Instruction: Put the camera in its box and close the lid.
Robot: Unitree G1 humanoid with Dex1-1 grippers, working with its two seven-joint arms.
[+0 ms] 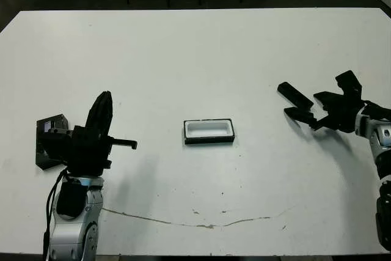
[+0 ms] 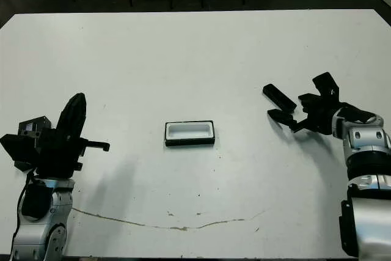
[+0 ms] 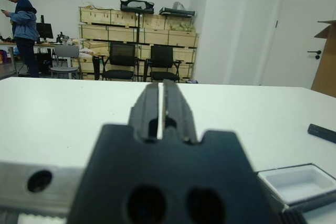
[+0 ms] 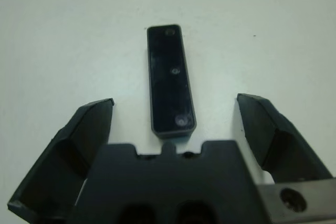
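I count one camera (image 4: 170, 80), one box (image 1: 209, 131) and two grippers on my feeds; I can't make out a lid anywhere. The camera lies flat on the white table (image 1: 195, 59), well to the right of the box and apart from it, with my right gripper (image 4: 176, 124) spread wide, released, a finger on either side of the near end of the bar without touching it. The box sits open near the table's middle, white lining up, nothing inside. My left gripper (image 3: 161, 109) is raised at the left side with its fingers pressed together, clenched on nothing. The tabletop carries a thin brownish crack line near my edge. Beyond it the left wrist shows wooden crates, black chairs, a door and a person standing. A black angular module beside my left arm is partly hidden behind it.
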